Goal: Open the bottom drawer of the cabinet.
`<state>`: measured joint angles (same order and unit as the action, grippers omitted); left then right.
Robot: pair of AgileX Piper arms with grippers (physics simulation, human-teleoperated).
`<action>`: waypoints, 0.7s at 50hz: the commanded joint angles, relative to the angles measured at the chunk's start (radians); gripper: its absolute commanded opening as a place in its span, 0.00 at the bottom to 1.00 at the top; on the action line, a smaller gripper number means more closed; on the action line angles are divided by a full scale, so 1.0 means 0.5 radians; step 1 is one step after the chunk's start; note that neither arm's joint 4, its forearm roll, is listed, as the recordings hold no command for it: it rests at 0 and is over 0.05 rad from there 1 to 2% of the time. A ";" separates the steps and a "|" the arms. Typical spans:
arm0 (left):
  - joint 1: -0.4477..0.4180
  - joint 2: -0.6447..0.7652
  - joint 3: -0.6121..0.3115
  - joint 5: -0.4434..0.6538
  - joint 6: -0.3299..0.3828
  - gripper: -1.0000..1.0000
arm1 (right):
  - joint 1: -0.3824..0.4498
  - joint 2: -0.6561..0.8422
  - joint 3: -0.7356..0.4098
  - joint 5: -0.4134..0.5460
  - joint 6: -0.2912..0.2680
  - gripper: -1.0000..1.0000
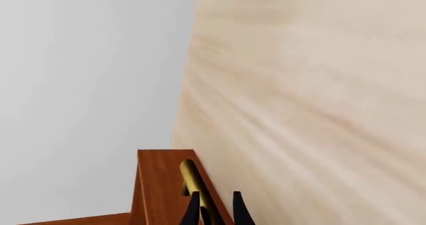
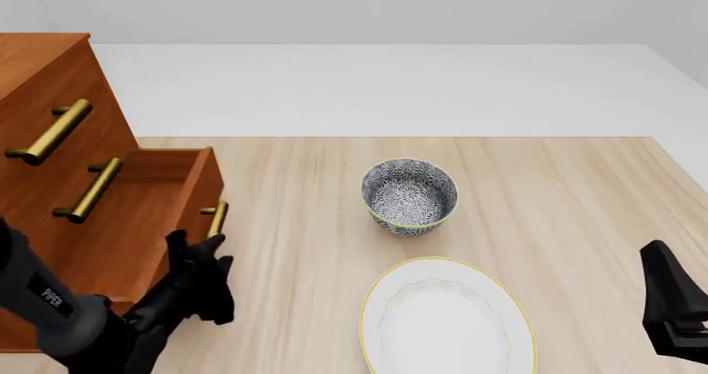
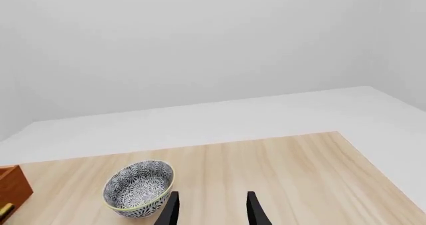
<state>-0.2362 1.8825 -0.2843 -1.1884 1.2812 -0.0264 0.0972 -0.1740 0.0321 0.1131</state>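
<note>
The reddish-brown cabinet (image 2: 45, 84) stands at the table's left edge. Its bottom drawer (image 2: 144, 200) is pulled out, and the tray's inside shows. My left gripper (image 2: 201, 250) is at the drawer's front, where the brass handle (image 2: 217, 219) sits. In the left wrist view its two dark fingertips (image 1: 193, 207) straddle that handle (image 1: 193, 177) closely, against the drawer front (image 1: 159, 185); the gripper (image 1: 216, 210) is not shut on it. My right gripper (image 2: 661, 262) hovers at the table's right edge, open and empty (image 3: 211, 210).
A patterned blue-and-white bowl (image 2: 409, 196) sits mid-table and also shows in the right wrist view (image 3: 138, 187). A white plate (image 2: 448, 316) with a yellow rim lies nearer, in front of the bowl. The two upper drawers stay flush with the cabinet front.
</note>
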 commanded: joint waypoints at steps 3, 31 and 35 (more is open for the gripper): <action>-0.094 -0.004 -0.074 -0.063 0.031 0.00 | 0.004 -0.009 -0.006 0.016 0.001 1.00; -0.066 -0.030 -0.078 -0.062 0.031 1.00 | 0.011 -0.008 -0.035 0.028 0.005 1.00; -0.066 -0.037 -0.074 -0.062 0.033 1.00 | 0.011 0.002 -0.041 0.021 0.006 1.00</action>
<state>-0.2675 1.8722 -0.3153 -1.2118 1.2926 -0.0217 0.0926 -0.1895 0.0461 0.1147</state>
